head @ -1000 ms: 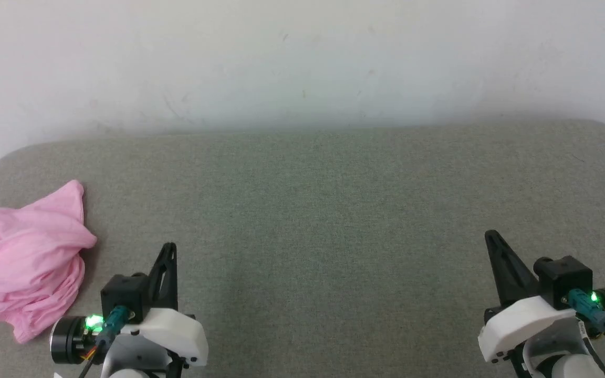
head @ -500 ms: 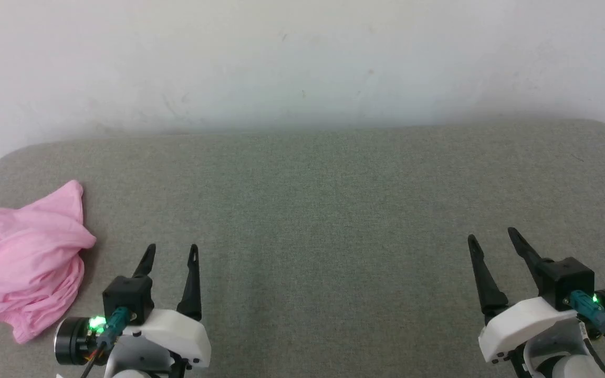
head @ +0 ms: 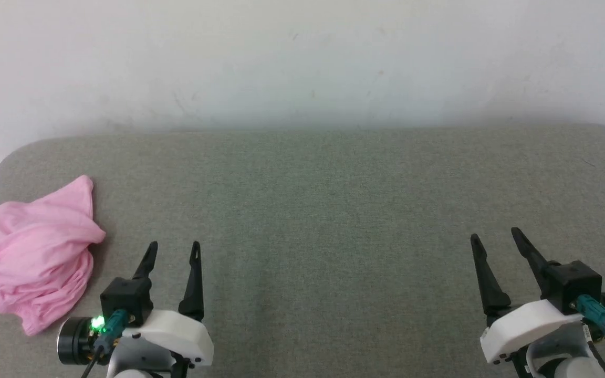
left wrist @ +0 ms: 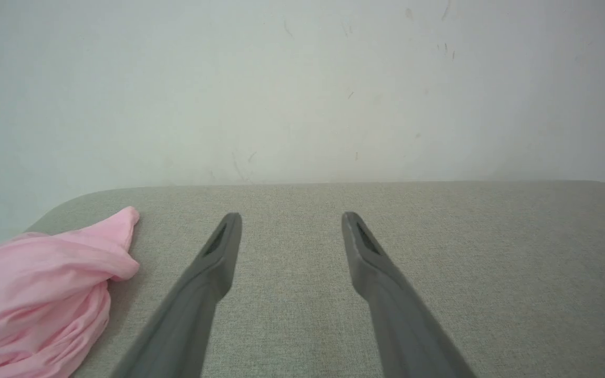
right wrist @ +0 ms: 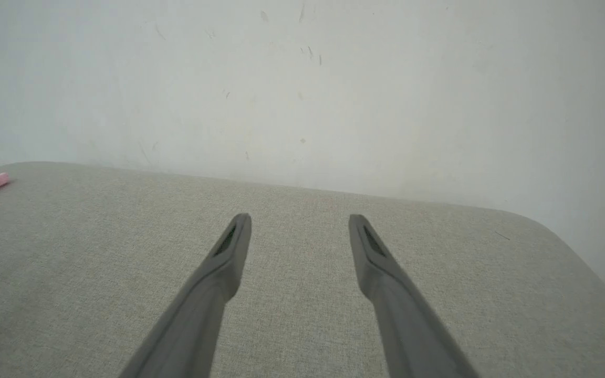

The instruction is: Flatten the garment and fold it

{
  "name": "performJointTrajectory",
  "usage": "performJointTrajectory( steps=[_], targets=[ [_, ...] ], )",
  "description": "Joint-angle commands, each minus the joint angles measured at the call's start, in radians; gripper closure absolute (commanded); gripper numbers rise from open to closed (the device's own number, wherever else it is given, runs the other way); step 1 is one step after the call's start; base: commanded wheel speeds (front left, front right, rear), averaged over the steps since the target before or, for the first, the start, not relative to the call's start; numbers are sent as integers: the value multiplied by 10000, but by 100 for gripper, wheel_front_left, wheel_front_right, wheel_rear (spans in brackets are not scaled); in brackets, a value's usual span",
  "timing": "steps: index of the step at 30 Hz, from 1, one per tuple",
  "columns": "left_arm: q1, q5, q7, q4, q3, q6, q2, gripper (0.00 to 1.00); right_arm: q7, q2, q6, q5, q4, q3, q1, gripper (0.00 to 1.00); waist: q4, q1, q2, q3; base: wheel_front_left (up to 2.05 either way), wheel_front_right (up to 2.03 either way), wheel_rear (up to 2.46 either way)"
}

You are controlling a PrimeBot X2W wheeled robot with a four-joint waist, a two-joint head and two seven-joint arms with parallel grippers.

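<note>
The pink garment (head: 34,262) is seen bunched in a loose heap at the left edge of the grey fabric-covered table (head: 334,210). The left gripper (head: 174,244) is held just right of the heap without touching it, its fingers spread and nothing between them. The right gripper (head: 494,234) is held well apart on the right side, likewise spread and empty.

The step in hand is judged to be the first reach for the cloth. It is best made by the left arm. One outer layer near the gathered edge should be pinched rather than the whole bundle. The heap can then be drawn toward the middle of the table, where room for spreading is available. Since the thin fabric is likely to slip, the fingers should be lowered close to the surface before they are closed. The right gripper should be brought across only once an edge is freed.

Against the earliest frame, both pairs of fingers, then pressed together, are now parted wide. The whole head view is slightly shifted, which is put down to the camera; the garment is not judged to have moved.
</note>
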Motion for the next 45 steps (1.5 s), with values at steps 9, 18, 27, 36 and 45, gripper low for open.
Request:
performJointTrajectory(
  steps=[9,18,27,36,45],
  targets=[
    [-143,-292,-287,41,34,107,-6,0,-263,11,-5,163,10,-9,133,0,496,0,0,-20,0,0,0],
    [-120,-493,-475,109,78,143,-7,0,-404,14,-7,102,-38,81,174,0,1207,0,0,-10,0,0,0],
    [-152,-747,-664,184,71,216,-9,0,-440,17,-8,-82,-199,253,170,0,2086,0,0,57,0,0,0],
    [-152,-1036,-851,329,98,280,-11,0,-458,21,-10,-135,-300,406,160,0,2949,0,0,85,-1,-1,-1],
    [-115,-1428,-1040,398,59,386,-12,0,-538,24,-11,-69,-361,497,222,0,3414,0,0,113,-14,-14,-14]
  ],
)
